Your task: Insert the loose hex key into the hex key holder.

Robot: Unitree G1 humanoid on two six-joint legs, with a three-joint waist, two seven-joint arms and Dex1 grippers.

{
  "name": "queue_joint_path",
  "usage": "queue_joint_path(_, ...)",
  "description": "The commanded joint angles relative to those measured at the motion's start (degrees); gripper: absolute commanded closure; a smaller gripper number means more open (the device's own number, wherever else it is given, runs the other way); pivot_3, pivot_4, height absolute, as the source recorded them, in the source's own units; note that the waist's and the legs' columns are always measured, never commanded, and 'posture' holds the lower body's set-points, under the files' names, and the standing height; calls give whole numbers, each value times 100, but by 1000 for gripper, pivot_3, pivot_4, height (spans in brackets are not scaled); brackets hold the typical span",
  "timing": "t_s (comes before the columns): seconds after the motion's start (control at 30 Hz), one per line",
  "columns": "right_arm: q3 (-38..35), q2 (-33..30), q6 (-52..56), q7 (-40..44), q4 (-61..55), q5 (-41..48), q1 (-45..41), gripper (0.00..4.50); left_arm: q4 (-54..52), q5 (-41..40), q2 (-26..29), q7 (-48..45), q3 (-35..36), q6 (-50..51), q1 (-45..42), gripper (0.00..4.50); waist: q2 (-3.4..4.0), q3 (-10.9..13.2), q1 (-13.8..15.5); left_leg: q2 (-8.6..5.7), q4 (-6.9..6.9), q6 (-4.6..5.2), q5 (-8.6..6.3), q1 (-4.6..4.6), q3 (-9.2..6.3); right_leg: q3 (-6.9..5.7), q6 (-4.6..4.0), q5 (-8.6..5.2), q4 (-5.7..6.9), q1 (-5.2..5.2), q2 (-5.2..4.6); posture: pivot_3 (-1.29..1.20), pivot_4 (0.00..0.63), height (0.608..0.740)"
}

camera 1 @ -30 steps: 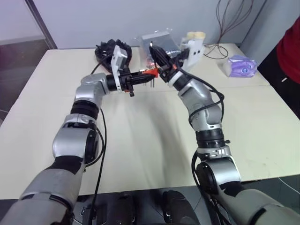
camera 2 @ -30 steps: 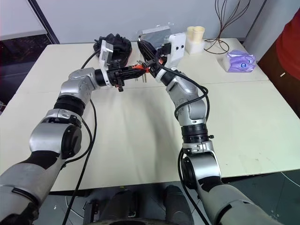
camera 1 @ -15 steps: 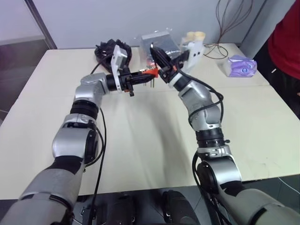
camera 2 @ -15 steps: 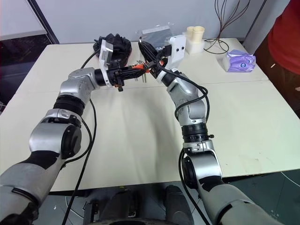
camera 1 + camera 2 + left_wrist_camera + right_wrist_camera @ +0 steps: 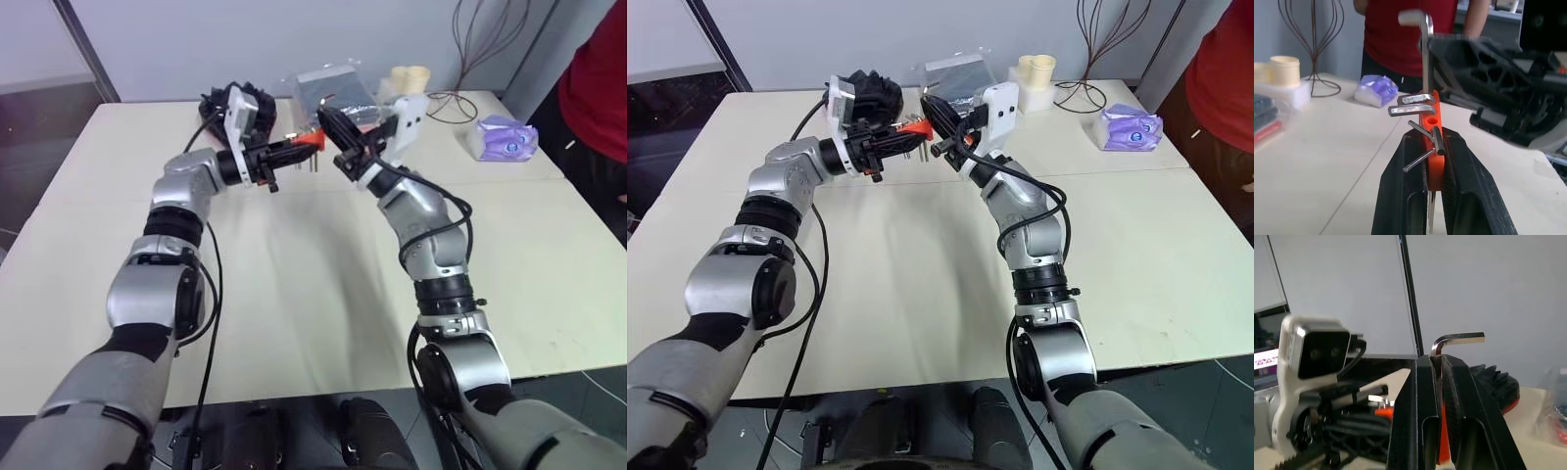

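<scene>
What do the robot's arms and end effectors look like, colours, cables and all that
Both arms are silver-grey metal segments joined by black rings, with black upper sleeves near the shoulders. Black cables run loosely along each arm. Each wrist carries a white camera housing. The left end effector and the right end effector each have two black, ribbed plastic fingers that taper toward the tips.

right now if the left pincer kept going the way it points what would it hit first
Most likely the right pincer. The left pincer, shut on the orange holder, points straight at it across a small gap, though depth is hard to judge.
</scene>
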Motion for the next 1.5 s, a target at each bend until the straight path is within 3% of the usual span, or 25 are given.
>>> queue_joint_path(0.03, -47, -112, 1, -28, -222, -31, 17, 4439, -151, -133, 45, -54, 128, -88, -229, 4500, 0, 0, 0, 0, 0, 0, 0, 0, 0, 0, 0, 0, 0, 0, 0, 0, 150, 740)
queue_joint_path(0.17, -8, -180, 34, -31, -206, -47, 25, 4439, -155, -128, 45, -58, 121, -87, -226, 4500, 0, 0, 0, 0, 0, 0, 0, 0, 0, 0, 0, 0, 0, 0, 1, 0, 150, 740)
queue_joint_path(0.2, -1, -201, 30, -42, -199, -67, 28, 4141, -156, -127, 46, -57, 120, -85, -225, 4500, 0, 0, 0, 0, 0, 0, 0, 0, 0, 0, 0, 0, 0, 0, 1, 0, 150, 740)
queue_joint_path(0.27, -12, -232, 19, -42, -184, -70, 30, 3432, -157, -112, 58, -71, 107, -91, -215, 4500, 0, 0, 1, 0, 0, 0, 0, 0, 0, 0, 0, 0, 0, 0, 1, 0, 150, 740)
queue_joint_path(0.47, -34, -433, 184, -96, -426, -95, 130, 369, -158, -97, 69, -91, 90, -78, -168, 4500, 0, 0, 3, 0, 1, 0, 0, -1, 0, 0, 0, 0, 0, 0, 1, 0, 150, 740)
queue_joint_path(0.5, -35, -471, 233, -93, -497, -83, 164, 46, -161, -95, 69, -93, 88, -75, -158, 4500, 0, 0, 9, 0, 1, 0, 0, -1, 0, 0, 0, 0, 0, 0, 1, 0, 150, 740)
queue_joint_path(0.77, -175, -906, 616, -79, -1331, 57, 772, 46, -172, -75, 87, -36, 50, 244, 85, 4500, 0, 0, 13, -1, 3, 0, 0, -3, 0, 0, 0, 0, -1, 0, 1, 0, 150, 740)
queue_joint_path(1.13, -71, -1061, 619, -121, -1667, -58, 1277, 46, -440, -436, 85, 282, 147, 2498, 964, 4500, -2, 1, 14, 4, 5, 1, 0, -2, -1, 1, 0, 0, 1, 0, 10, 0, 150, 740)
queue_joint_path(1.5, -10, -1048, 555, -99, -1605, -141, 1297, 46, -513, -151, 42, 251, -257, 2869, 1647, 4500, -1, 0, 22, 1, 7, 0, 0, 1, 0, 2, 0, 0, 0, 3, 3, 0, 150, 740)
